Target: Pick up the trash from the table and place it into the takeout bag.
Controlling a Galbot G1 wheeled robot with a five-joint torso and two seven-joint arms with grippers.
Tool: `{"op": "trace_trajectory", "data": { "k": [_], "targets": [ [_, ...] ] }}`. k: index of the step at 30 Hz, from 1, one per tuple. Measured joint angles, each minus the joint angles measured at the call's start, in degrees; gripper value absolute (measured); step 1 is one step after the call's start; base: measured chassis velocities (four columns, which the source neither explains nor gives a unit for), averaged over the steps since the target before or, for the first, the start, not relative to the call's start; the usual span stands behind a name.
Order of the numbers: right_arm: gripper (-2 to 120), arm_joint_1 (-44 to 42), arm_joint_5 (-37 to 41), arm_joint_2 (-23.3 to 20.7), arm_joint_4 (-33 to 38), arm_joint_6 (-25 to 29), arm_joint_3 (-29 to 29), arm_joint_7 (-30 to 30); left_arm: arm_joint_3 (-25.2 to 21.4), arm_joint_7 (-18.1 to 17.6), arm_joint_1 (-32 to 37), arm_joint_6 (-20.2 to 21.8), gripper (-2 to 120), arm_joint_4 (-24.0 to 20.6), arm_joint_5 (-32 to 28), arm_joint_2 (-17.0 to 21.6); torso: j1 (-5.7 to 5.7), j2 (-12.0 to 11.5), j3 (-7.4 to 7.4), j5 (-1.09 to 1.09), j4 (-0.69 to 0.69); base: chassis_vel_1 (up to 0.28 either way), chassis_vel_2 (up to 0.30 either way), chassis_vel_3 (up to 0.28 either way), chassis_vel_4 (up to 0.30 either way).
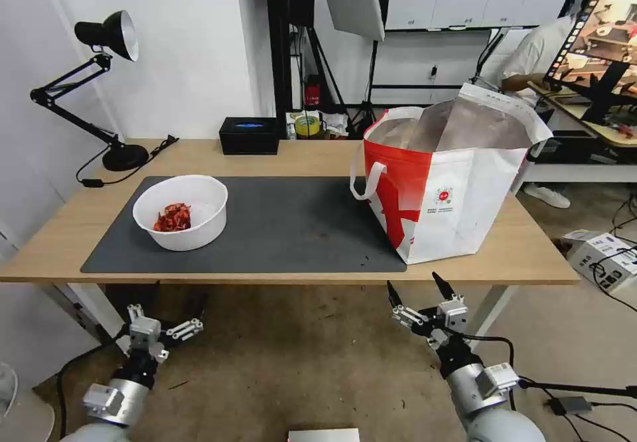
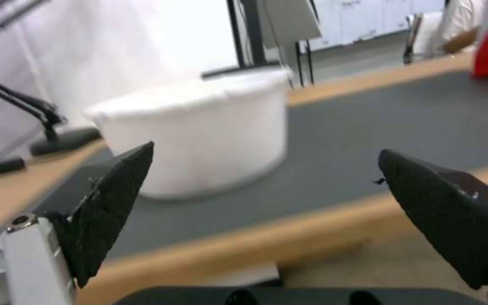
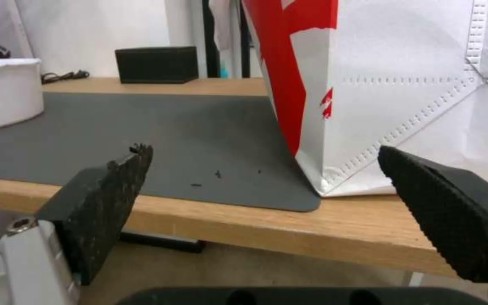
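Table (image 1: 292,156) held bowl (image 1: 180,212) left of takeout bag (image 1: 451,176); left hand (image 2: 261,190), fingers apart, should straddle the rim squarely; right hand (image 1: 421,296) idle, fingers apart.

The table (image 1: 73,229) has a light wood-grain top with a smooth, satin look, and the dark grey mat (image 1: 285,223) across its middle is matt and even. At centre left, the white bowl (image 1: 182,213) looks like smooth plastic with a faint sheen. At right, the takeout bag (image 1: 458,196) is glossy woven-looking plastic sheet with stitched seams and a crinkled silver foil lining. The right gripper (image 1: 419,291) fingers (image 3: 453,212) carry rough, matt black pads; the left gripper (image 1: 166,319) has bare metal-looking parts.
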Motion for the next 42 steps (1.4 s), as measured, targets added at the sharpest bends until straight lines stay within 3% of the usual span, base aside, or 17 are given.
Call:
{"op": "trace_trajectory", "data": {
  "k": [4,7,8,11,12,14,18,22,27,30,31,34,35,38,42],
  "targets": [
    [100,0.0,0.0,0.0,0.0,0.0,0.0,0.0,-0.8,-1.2,-1.1,3.6,100,-2.1,-3.1,2.7,0.00,0.0,0.00,0.01,0.01,0.000,0.000,0.000,0.000],
    [100,0.0,0.0,0.0,0.0,0.0,0.0,0.0,-0.6,-4.5,-4.7,10.3,100,-4.6,-8.1,7.9,0.00,0.0,0.00,-0.01,0.00,0.000,0.000,0.000,0.000],
    [100,0.0,0.0,0.0,0.0,0.0,0.0,0.0,-0.6,-4.5,-4.7,10.3,100,-4.6,-8.1,7.9,0.00,0.0,0.00,-0.01,0.00,0.000,0.000,0.000,0.000],
    [100,0.0,0.0,0.0,0.0,0.0,0.0,0.0,-0.8,-6.2,-8.6,16.8,100,-6.0,-13.1,13.6,0.00,0.0,0.01,0.00,0.00,0.000,0.000,0.000,0.000],
    [100,0.0,0.0,0.0,0.0,0.0,0.0,0.0,-0.8,-6.2,-8.6,16.8,100,-6.0,-13.1,13.6,0.00,0.0,0.01,0.00,0.00,0.000,0.000,0.000,0.000],
    [100,0.0,0.0,0.0,0.0,0.0,0.0,0.0,-0.3,-8.7,-12.7,22.5,100,-6.3,-18.8,19.1,0.00,0.0,0.01,-0.01,-0.01,0.000,0.000,0.000,0.000],
    [100,0.1,0.0,0.0,0.0,0.0,0.0,0.0,-0.1,-9.9,-15.4,27.1,100,-6.2,-23.8,22.9,0.01,0.0,0.01,0.00,-0.01,0.000,0.000,0.000,0.000],
    [100,0.1,0.0,0.0,0.0,0.0,0.0,0.0,-1.0,-12.0,-18.5,35.8,100,-5.2,-35.0,28.8,0.00,0.0,0.00,0.00,0.01,0.000,0.000,0.000,0.000],
    [100,0.1,0.0,0.0,0.0,0.0,0.0,0.0,2.3,-15.8,-24.8,40.9,100,-2.8,-42.7,31.0,0.01,0.0,0.01,-0.01,0.00,0.000,0.000,0.000,0.000],
    [100,0.1,0.0,0.0,0.0,0.0,0.0,0.0,6.7,-18.4,-32.3,45.7,100,0.2,-49.1,32.6,0.01,0.0,0.01,-0.01,-0.01,0.000,0.000,0.000,0.000],
    [100,0.1,0.0,0.0,0.0,0.0,0.0,0.0,6.7,-18.4,-32.3,45.7,100,0.2,-49.1,32.6,0.01,0.0,0.01,-0.01,-0.01,0.000,0.000,0.000,0.000],
    [100,0.1,0.0,0.0,0.0,0.0,0.0,0.0,8.1,-20.7,-36.3,52.8,100,2.8,-53.6,33.6,0.01,0.0,0.01,0.00,-0.01,0.000,0.000,0.000,0.000],
    [100,0.1,0.0,0.0,0.0,0.0,0.0,0.0,8.1,-20.7,-36.3,52.8,100,2.8,-53.6,33.6,0.01,0.0,0.01,0.00,-0.01,0.000,0.000,0.000,0.000],
    [100,0.1,0.0,0.0,0.0,0.0,0.0,0.0,8.4,-26.9,-38.7,60.1,100,5.1,-59.3,34.1,0.01,0.0,0.01,0.00,0.00,0.000,0.000,0.000,0.000],
    [100,0.1,0.0,0.0,0.0,0.0,0.0,0.0,8.4,-30.3,-40.0,62.7,100,7.4,-65.6,34.3,0.01,0.0,0.00,-0.01,0.01,0.000,0.000,0.000,0.000]
  ]
}}
